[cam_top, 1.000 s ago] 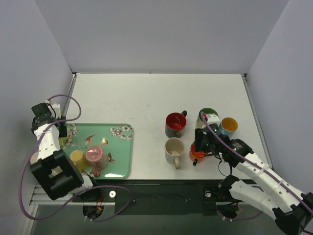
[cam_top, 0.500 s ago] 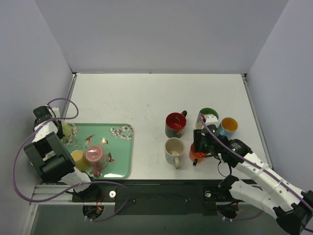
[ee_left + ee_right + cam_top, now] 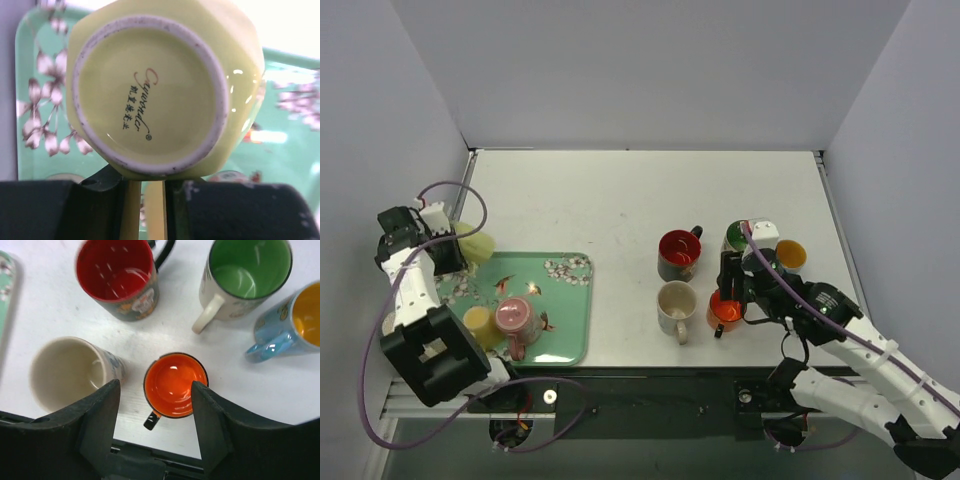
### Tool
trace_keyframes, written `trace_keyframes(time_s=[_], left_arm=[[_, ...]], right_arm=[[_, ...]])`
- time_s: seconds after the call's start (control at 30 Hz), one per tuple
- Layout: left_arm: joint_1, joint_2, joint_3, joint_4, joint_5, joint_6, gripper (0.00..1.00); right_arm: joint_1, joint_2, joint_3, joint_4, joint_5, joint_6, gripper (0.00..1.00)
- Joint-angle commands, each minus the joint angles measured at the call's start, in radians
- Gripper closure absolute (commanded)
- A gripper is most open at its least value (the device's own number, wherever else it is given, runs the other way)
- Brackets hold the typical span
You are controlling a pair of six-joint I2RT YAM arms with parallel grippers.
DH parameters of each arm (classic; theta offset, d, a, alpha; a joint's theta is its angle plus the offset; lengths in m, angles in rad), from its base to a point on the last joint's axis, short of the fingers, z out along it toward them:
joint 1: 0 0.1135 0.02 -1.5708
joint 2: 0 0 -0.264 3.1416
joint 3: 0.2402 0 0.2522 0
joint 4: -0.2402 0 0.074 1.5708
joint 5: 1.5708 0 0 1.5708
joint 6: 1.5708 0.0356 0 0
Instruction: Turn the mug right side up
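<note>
A pale yellow mug (image 3: 472,243) hangs in the air over the far left corner of the green floral tray (image 3: 570,300). My left gripper (image 3: 445,252) is shut on its handle. In the left wrist view the mug (image 3: 150,95) fills the frame with its stamped base toward the camera, and its handle runs down between the black fingers (image 3: 100,210) of the left gripper (image 3: 147,202). My right gripper (image 3: 735,290) is open above an upright orange mug (image 3: 725,312). In the right wrist view the orange mug (image 3: 175,385) stands alone between the spread jaws of the right gripper (image 3: 156,392).
On the tray sit a yellow mug (image 3: 478,322) and a pink mug (image 3: 515,318). Upright on the white table stand a red mug (image 3: 678,253), a cream mug (image 3: 675,305), a green-lined mug (image 3: 745,237) and a blue mug (image 3: 788,255). Grey walls close in on both sides.
My left gripper has shut on the pale yellow mug's handle and raised it up off the tray's left edge. My right gripper has risen slightly above the orange mug.
</note>
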Motion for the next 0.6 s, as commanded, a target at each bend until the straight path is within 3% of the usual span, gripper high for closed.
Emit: trace_keyframes(time_s=[0.0, 0.07, 0.2, 0.43, 0.57], left_arm=[[-0.062, -0.164, 0.207, -0.102, 0.327, -0.065, 1.0], [-0.115, -0.182, 0.261, -0.164, 0.417, -0.085, 1.0], [-0.276, -0.182, 0.368, -0.269, 0.603, -0.144, 1.0], [-0.532, -0.224, 0.465, -0.259, 0.798, -0.338, 1.0], [-0.571, -0.254, 0.46, -0.191, 0.896, -0.421, 1.0]], right_arm=[[0.085, -0.039, 0.122, 0.001, 0.12, -0.013, 0.44], [0.137, -0.04, 0.142, 0.074, 0.102, -0.023, 0.29], [0.235, -0.017, 0.11, 0.403, -0.029, -0.043, 0.15], [0.326, 0.128, 0.096, 0.959, -0.216, -0.016, 0.14], [0.332, 0.225, 0.124, 1.115, -0.261, 0.029, 0.15]])
